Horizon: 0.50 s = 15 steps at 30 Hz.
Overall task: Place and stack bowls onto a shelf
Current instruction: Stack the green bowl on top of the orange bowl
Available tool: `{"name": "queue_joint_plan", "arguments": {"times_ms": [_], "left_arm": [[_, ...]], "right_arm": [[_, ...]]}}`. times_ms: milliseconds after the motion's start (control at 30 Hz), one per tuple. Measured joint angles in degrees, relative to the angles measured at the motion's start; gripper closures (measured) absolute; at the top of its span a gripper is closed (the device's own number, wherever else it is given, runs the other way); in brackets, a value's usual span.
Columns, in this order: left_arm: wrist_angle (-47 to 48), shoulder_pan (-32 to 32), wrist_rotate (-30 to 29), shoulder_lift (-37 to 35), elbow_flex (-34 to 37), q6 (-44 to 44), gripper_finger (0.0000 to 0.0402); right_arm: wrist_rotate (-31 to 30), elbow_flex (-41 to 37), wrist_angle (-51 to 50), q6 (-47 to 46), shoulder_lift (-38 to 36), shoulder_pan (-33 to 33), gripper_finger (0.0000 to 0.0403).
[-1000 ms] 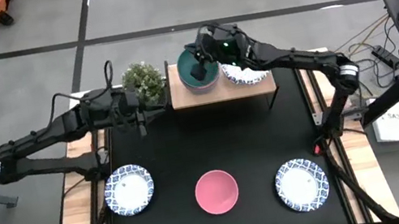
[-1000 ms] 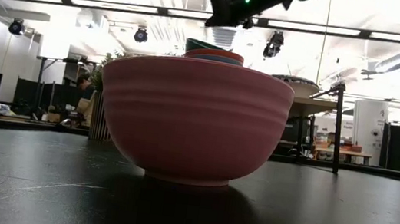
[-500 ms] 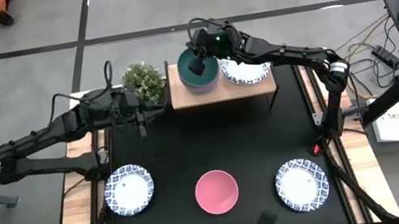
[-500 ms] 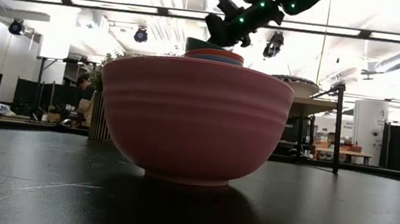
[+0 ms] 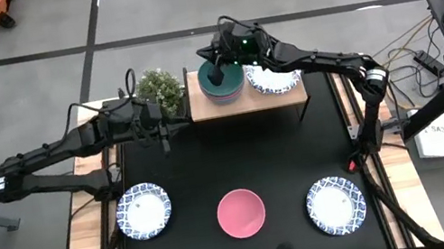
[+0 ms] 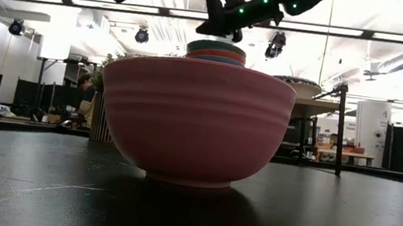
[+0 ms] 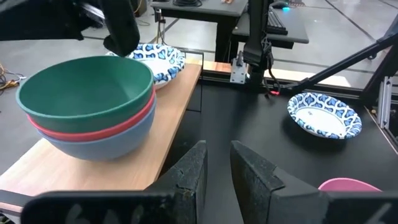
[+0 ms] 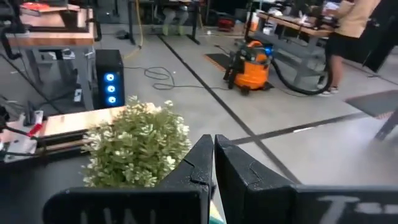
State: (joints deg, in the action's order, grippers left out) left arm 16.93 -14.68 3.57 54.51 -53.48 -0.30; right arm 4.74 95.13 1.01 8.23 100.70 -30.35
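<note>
Right gripper hung over the bowl stack at the far left of the shelf in the high view, and I could not see anything between its fingers. My left gripper waited beside the potted plant, just left of the shelf. A patterned bowl already sat on the shelf to the right of the stack. On the near half of the black table lay a second patterned bowl at the left, the pink bowl in the middle and a third patterned bowl at the right.

From the low view the pink bowl filled the foreground, with the stack's rims showing above it and the right gripper just over them.

My left wrist view showed the stack plainly: green bowl nested in a red bowl, that in a blue bowl, all on the shelf. The left fingers stood slightly parted and empty.

The right wrist view looked past its closed, empty fingers at the plant.

I judged the green bowl set down and released; next I would need to fetch a bowl from the near table, perhaps the pink one
</note>
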Motion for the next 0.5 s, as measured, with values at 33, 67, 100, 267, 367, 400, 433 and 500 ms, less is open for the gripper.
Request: {"name": "queue_joint_plan", "arguments": {"times_ms": [33,67,100,267,367,400,433,500], "left_arm": [[-0.2,0.0,0.0,0.2,0.1,0.0,0.0350],[-0.4,0.0,0.0,0.2,0.3,0.0,0.0350],[-0.5,0.0,0.0,0.3,0.3,0.0,0.0350],[-0.8,0.0,0.0,0.3,0.4,0.0,0.0350],[-0.8,0.0,0.0,0.3,0.4,0.0,0.0350],[-0.8,0.0,0.0,0.3,0.4,0.0,0.0350],[-0.7,0.0,0.0,0.3,0.4,0.0,0.0350],[-0.6,0.0,0.0,0.3,0.4,0.0,0.0350]], "right_arm": [[0.3,0.0,0.2,-0.2,0.3,0.0,0.0394],[0.3,0.0,0.1,-0.2,0.8,0.1,0.0394],[0.3,0.0,0.0,-0.2,1.4,0.1,0.0394],[0.3,0.0,-1.1,-0.2,4.1,0.2,0.0394],[0.3,0.0,-1.1,-0.2,4.4,0.3,0.0394],[0.3,0.0,-1.0,-0.2,4.4,0.3,0.0394],[0.3,0.0,-0.7,-0.1,4.2,0.3,0.0394],[0.2,0.0,-0.1,0.2,3.7,0.3,0.0394]]}}
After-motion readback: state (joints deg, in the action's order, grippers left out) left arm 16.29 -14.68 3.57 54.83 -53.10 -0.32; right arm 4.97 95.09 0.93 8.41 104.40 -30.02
